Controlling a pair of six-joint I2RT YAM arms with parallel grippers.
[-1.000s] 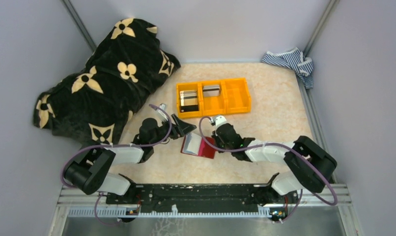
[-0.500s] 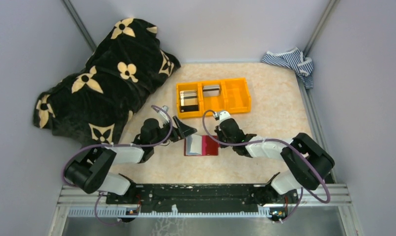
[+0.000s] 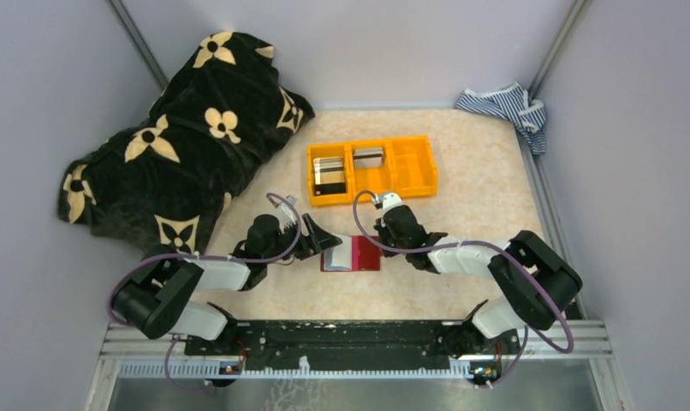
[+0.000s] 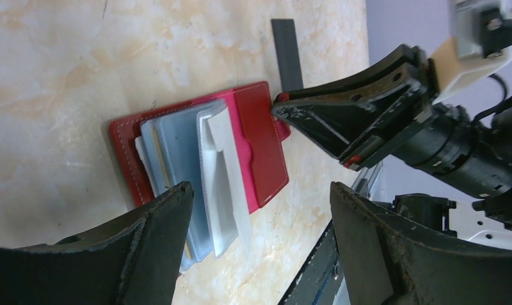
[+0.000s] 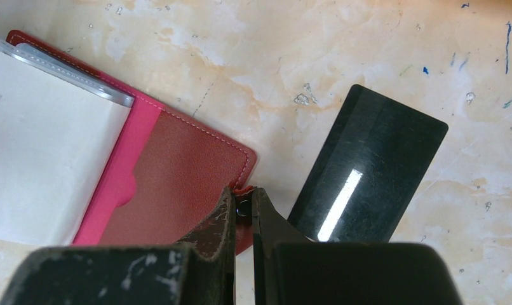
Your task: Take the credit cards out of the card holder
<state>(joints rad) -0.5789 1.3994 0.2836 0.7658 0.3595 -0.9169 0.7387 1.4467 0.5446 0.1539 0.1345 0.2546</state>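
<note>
At the near centre of the table [image 3: 478, 188], between the two grippers, the card holder [image 3: 352, 254] is shown lying open, inner face up. Compared with one second earlier, it has been turned from a skewed pose to one square with the table edge. The left gripper [image 3: 324, 242] has been brought nearer and lower, up to its left edge, and the right gripper [image 5: 242, 204] has been kept at its right edge.

The long axis of the opened holder is laid left to right, and its fold runs near to far. The light blue pockets [image 4: 177, 159] occupy the left half, with a pale insert [image 5: 44, 146] seen in a clear sleeve, and the plain red flap [image 5: 177, 184] points right.

The left jaws are spread wide, holding nothing, and are set over the pocket side in the wrist view. The right jaws are closed to a thin slit at the flap's outer edge. The small closing tab appears to be nipped between them, though the tips largely hide it.

A dark card [image 5: 368, 171] lies flat on the table just beside that edge. In the orange bin [image 3: 414, 167], a stack of cards [image 3: 329, 175] is held in the left compartment and a single card [image 3: 369, 157] in the middle one.
</note>
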